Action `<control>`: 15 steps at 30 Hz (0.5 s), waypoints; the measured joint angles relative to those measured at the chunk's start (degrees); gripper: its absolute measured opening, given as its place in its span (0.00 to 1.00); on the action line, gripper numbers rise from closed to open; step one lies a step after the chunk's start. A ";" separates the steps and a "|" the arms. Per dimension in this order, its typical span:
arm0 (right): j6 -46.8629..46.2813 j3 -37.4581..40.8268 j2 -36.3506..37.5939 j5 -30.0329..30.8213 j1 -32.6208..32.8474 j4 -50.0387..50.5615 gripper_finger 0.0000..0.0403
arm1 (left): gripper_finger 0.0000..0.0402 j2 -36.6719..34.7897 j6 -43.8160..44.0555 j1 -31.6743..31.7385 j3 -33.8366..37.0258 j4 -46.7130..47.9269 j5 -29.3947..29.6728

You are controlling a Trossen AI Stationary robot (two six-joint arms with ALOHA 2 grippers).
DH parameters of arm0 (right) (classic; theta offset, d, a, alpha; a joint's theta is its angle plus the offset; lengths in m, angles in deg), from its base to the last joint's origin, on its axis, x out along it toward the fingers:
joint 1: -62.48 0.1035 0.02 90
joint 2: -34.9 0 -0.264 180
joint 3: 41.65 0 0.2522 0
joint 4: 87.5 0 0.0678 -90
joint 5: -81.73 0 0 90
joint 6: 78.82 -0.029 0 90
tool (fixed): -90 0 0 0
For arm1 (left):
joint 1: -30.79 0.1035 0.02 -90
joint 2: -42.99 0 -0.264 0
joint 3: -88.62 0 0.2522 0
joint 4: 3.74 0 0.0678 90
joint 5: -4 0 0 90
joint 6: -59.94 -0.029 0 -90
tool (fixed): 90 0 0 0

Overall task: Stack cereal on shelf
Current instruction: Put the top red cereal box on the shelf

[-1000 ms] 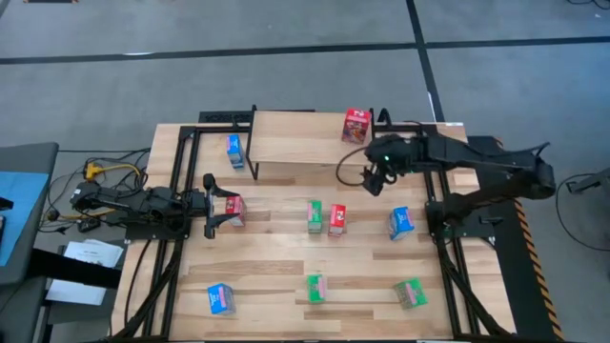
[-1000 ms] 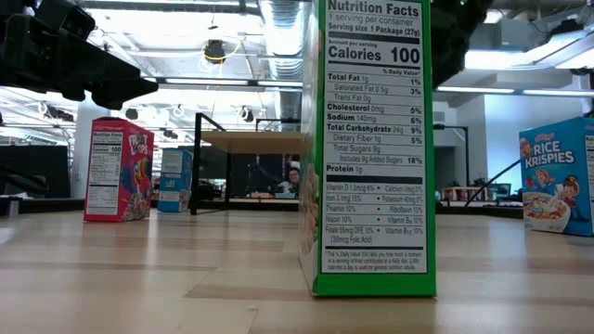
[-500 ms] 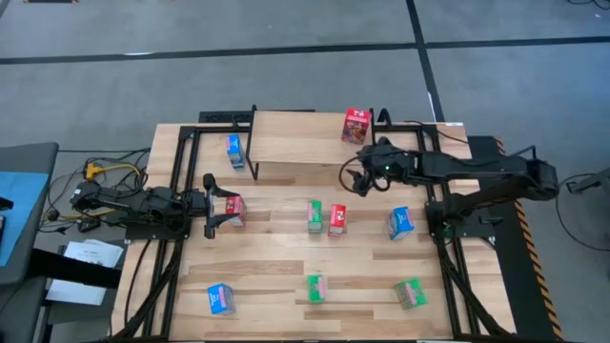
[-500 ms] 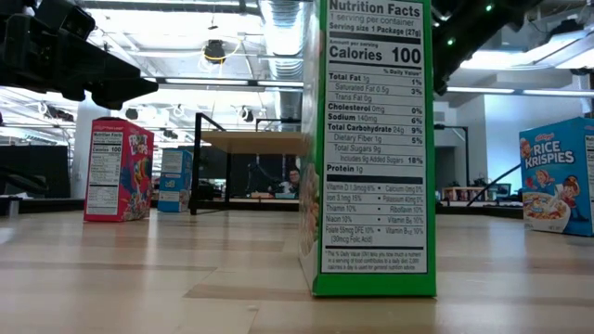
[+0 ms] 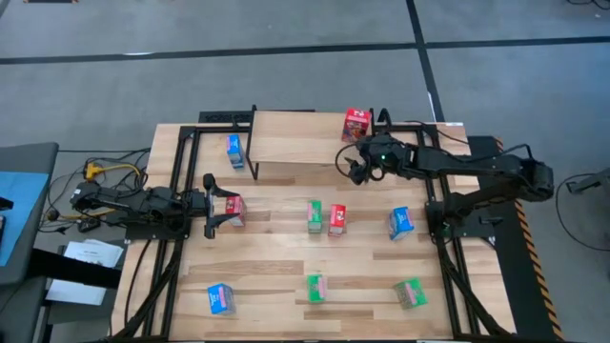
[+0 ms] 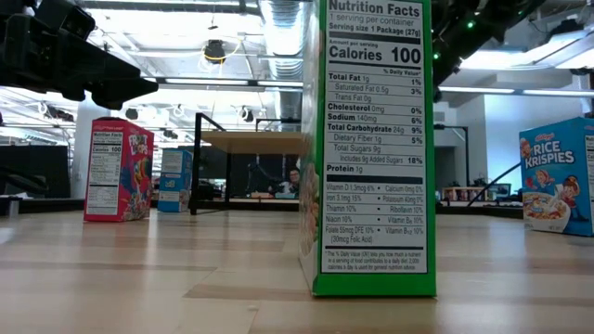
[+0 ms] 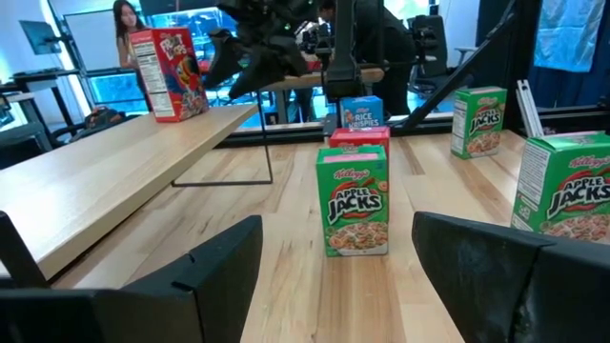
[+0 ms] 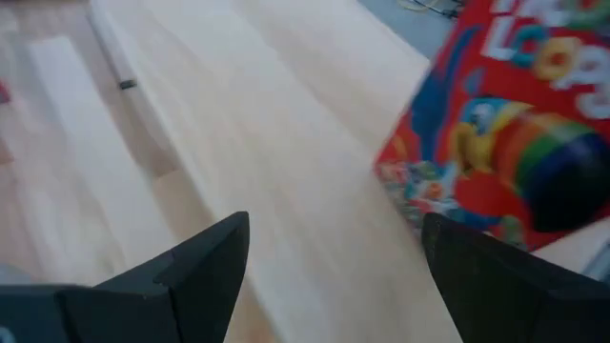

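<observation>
Right gripper [image 5: 351, 164] hovers at the shelf [image 5: 286, 141] front edge near the red cereal box [image 5: 355, 125], fingers open, empty; left gripper [image 5: 212, 205] fingers open beside another red box [image 5: 233, 209].

A red cereal box [image 5: 355, 124] stands on the pale wooden shelf [image 5: 295, 138]; green [image 5: 315, 215], red [image 5: 336, 219] and blue [image 5: 400, 222] boxes dot the striped light-wood table [image 5: 286, 257].

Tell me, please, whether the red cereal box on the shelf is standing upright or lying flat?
Upright. The red cereal box stands on end on the shelf; the left wrist view shows it tall on the plank.
</observation>
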 joint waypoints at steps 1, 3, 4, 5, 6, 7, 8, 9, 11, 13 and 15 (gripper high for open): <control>-0.01 0.00 0.00 -0.04 -0.50 0.01 0.83 | 0.65 0.00 0.00 0.00 0.02 0.00 0.00; -0.02 0.00 0.00 -0.07 -1.27 0.06 0.83 | 0.65 -0.01 0.00 -0.01 0.02 0.00 0.00; -0.03 0.00 0.00 -0.09 -1.52 0.04 0.83 | 0.65 0.00 0.00 0.00 0.01 0.00 0.01; -0.03 0.00 0.00 -0.10 -1.69 0.04 0.83 | 0.65 0.00 0.00 0.00 0.01 0.00 0.02; -0.04 0.00 0.00 -0.13 -1.82 0.06 0.83 | 0.65 0.00 0.00 -0.02 0.02 0.00 0.02; -0.04 0.00 0.00 -0.14 -2.01 0.03 0.83 | 0.65 0.00 0.00 0.00 0.02 0.00 0.02; -0.04 0.00 0.00 -0.17 -2.26 0.02 0.83 | 0.65 0.00 0.00 0.00 0.00 0.00 0.02; -0.04 0.00 0.00 -0.21 -2.54 0.02 0.83 | 0.65 0.00 0.00 0.00 0.00 0.00 0.02; -0.04 0.00 0.00 -0.22 -3.01 0.02 0.83 | 0.65 0.00 0.00 -0.02 0.01 0.00 0.02; -0.04 0.00 0.00 -0.18 -3.43 0.02 0.83 | 0.65 0.00 0.00 -0.01 0.02 0.00 0.04; -0.04 0.00 0.00 -0.18 -3.85 0.02 0.83 | 0.65 -0.01 0.00 -0.01 0.01 0.00 0.04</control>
